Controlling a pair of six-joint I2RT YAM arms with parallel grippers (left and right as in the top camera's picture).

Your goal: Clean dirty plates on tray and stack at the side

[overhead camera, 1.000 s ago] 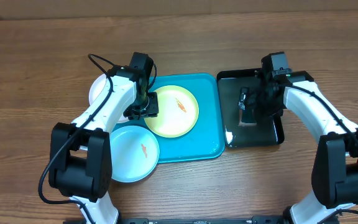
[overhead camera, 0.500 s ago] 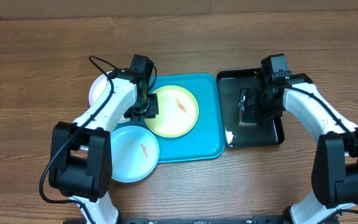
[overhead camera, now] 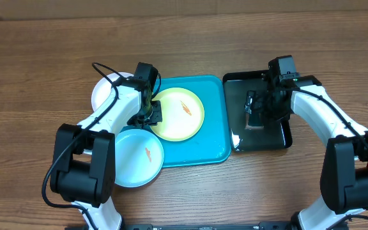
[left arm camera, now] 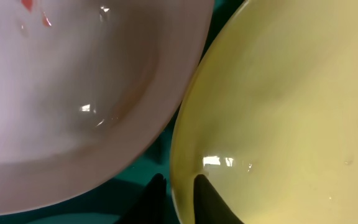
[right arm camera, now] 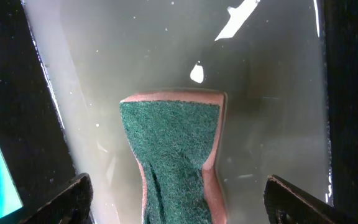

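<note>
Overhead first: L arm lies across the table (overhead camera: pixel 43 51), left gripper (overhead camera: pixel 150 115) at the left rim of the yellow-green plate (overhead camera: pixel 181 121). That plate sits on the turquoise tray (overhead camera: pixel 213 140) w/ an orange smear (overhead camera: pixel 185 107) mid-dish. White plate (overhead camera: pixel 101 89) is half under the arm at the tray's left edge; can't tell if it rests on the rim. Light blue plate (overhead camera: pixel 130 166) overlaps the tray's near-left corner, smear on it too. R side: right gripper (overhead camera: pixel 255 110) hangs over the black tray (overhead camera: pixel 270 139). Jaw gaps unreadable from up here

Left wrist fills that in: jaws narrow, one of the fingers (left arm camera: pixel 156 194) outside the yellow-green rim, the other inside, which reads as a pinch on the rim. Thin bite on slick plastic, so I'd judge a lift could let the plate tip or slide out. White plate is just beside, only a sliver of tray between, so a sideways drag may knock it. Orange flecks on the white one show here, hidden overhead

Right wrist: jaws wide, nothing held. Sponge (right arm camera: pixel 176 149) lies green side up between them in murky water; overhead shows neither clearly. Risk: sponge is narrow vs. that spread, so an off-centre drop could shove it. Soaked, it'd prob drip across the table en route to the plates
</note>
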